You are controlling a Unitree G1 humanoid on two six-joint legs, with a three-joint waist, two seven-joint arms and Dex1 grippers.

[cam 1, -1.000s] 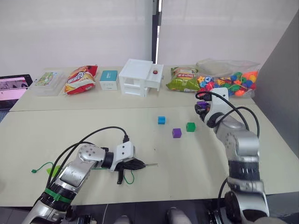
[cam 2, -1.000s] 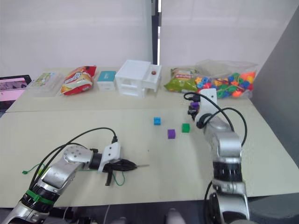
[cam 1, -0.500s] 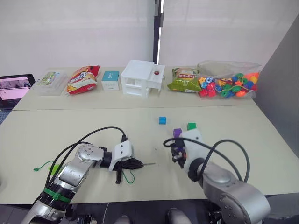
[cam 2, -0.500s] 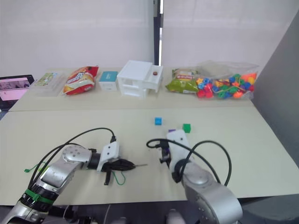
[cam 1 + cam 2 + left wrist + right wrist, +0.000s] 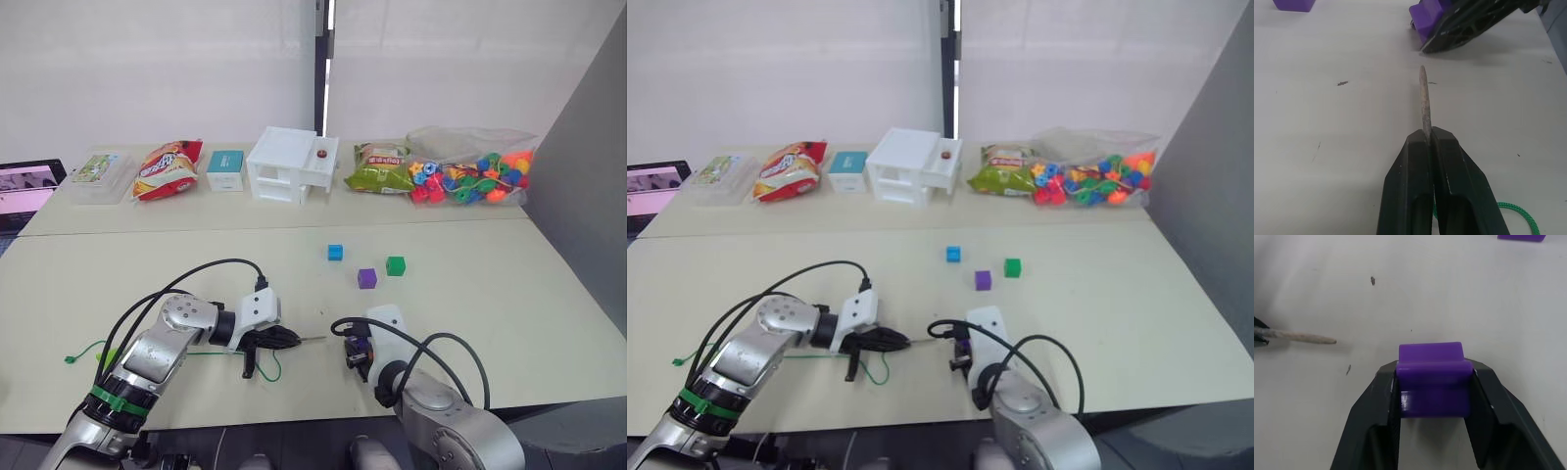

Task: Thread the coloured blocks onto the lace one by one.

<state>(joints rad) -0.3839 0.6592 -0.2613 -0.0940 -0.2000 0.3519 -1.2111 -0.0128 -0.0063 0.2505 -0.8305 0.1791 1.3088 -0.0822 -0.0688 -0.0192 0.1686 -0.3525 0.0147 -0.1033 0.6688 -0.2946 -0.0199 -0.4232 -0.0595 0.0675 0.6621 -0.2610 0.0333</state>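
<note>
The left gripper [image 5: 1426, 139] is closed on the lace [image 5: 211, 352], just behind its silvery tip [image 5: 1423, 100]. The tip sticks out from the fingers and points at 3 o'clock over the table [image 5: 509, 304], toward the right gripper [image 5: 1431, 377], which is near but apart from it. The green cord runs back toward 9 o'clock under the left arm, and its end [image 5: 71, 359] lies near the table's left edge. A small loop of it [image 5: 272, 368] lies just below the gripper.

The right gripper clamps a purple block [image 5: 1434, 379] between its two fingers, low over the table.

Three more blocks lie at 12 to 1 o'clock from the grippers: a blue block [image 5: 335, 253], a second purple one [image 5: 367, 278] and a green block [image 5: 396, 265]; all are apart from each other.

Along the far edge stand snack bags [image 5: 168, 167], a white box [image 5: 292, 164] and a bag of beads [image 5: 470, 174]. I cannot read the writing on the packs.
</note>
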